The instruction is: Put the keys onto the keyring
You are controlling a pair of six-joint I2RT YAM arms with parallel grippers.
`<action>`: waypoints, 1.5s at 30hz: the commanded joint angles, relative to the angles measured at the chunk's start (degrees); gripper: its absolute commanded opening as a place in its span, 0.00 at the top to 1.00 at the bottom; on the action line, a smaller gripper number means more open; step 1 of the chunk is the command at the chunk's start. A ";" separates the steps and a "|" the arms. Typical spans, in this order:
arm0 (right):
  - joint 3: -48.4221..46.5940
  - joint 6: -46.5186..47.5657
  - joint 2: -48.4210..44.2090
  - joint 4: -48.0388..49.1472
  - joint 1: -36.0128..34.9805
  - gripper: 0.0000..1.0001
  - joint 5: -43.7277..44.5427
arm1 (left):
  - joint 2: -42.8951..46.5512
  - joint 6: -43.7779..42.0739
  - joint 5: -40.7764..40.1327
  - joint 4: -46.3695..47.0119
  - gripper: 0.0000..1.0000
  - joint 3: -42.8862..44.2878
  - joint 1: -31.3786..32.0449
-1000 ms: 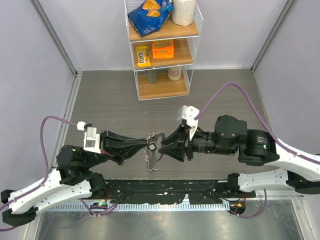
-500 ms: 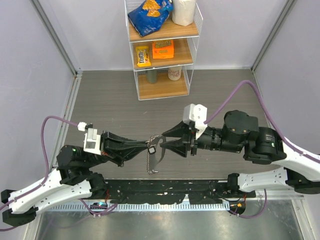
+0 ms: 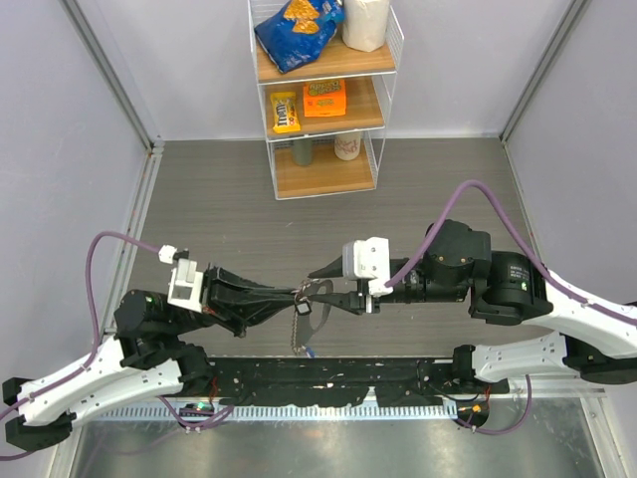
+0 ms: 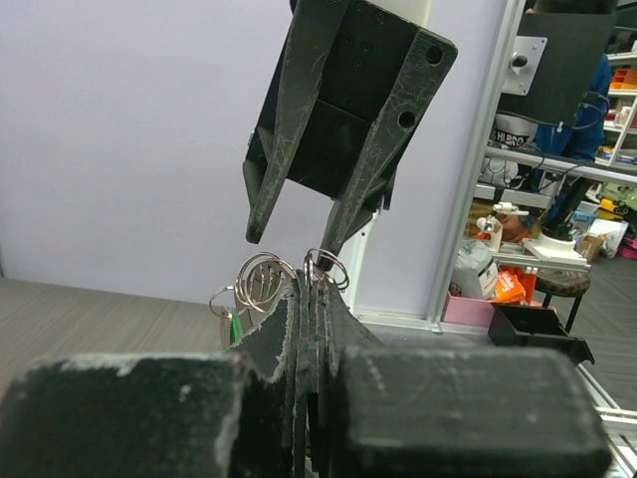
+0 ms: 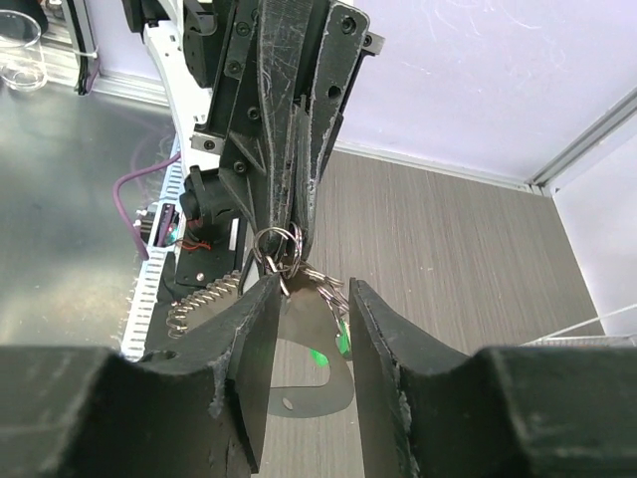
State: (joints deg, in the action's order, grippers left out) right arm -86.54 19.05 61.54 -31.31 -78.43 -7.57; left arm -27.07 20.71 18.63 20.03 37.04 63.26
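Mid-air, left claw (image 3: 299, 293) clenched on keyring (image 4: 264, 282); right claw (image 5: 311, 289) parted; green key (image 4: 235, 325), seemingly, visible only wrist views.

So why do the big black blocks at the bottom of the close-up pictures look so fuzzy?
Left wrist view: the left fingers sit close to the lens, so they blur; the keyring beyond is sharper. Right wrist view: same, right fingers soft, tabletop crisp. Top view: evenly lit, sharp throughout.

Shiny metal keyring (image 4: 261, 282), matt woodgrain tbl (image 3: 219, 199)
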 commanded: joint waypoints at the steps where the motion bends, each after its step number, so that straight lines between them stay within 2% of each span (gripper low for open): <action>1: -0.91 2.75 0.60 2.48 -0.32 0.61 -2.53 | 0.70 0.56 1.41 4.58 1.00 -0.03 -0.16; 7: -1.26 2.31 1.48 2.92 -0.32 0.73 -4.02 | 1.05 0.56 1.67 4.75 1.00 -0.12 -0.07; 17: -1.61 0.64 1.13 3.98 -0.40 0.72 -5.43 | 1.23 0.21 1.32 4.31 1.00 -0.47 -0.07; 26: -3.90 0.90 -1.07 0.73 -0.40 0.71 -4.21 | 1.49 -0.23 1.05 3.79 1.00 -0.30 -0.07; 32: -4.77 0.20 -1.68 1.69 -0.49 0.69 -6.66 | 1.06 -0.41 0.88 3.79 1.00 -0.21 -0.07; 45: -7.41 -0.50 3.59 4.41 -0.75 0.69 -10.27 | 0.44 -0.67 0.70 3.35 1.00 0.05 -0.16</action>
State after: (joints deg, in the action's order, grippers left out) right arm -91.20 19.31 63.81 -30.02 -78.65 -15.59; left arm -26.52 20.56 19.53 20.29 36.49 63.26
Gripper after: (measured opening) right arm 0.307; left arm 0.034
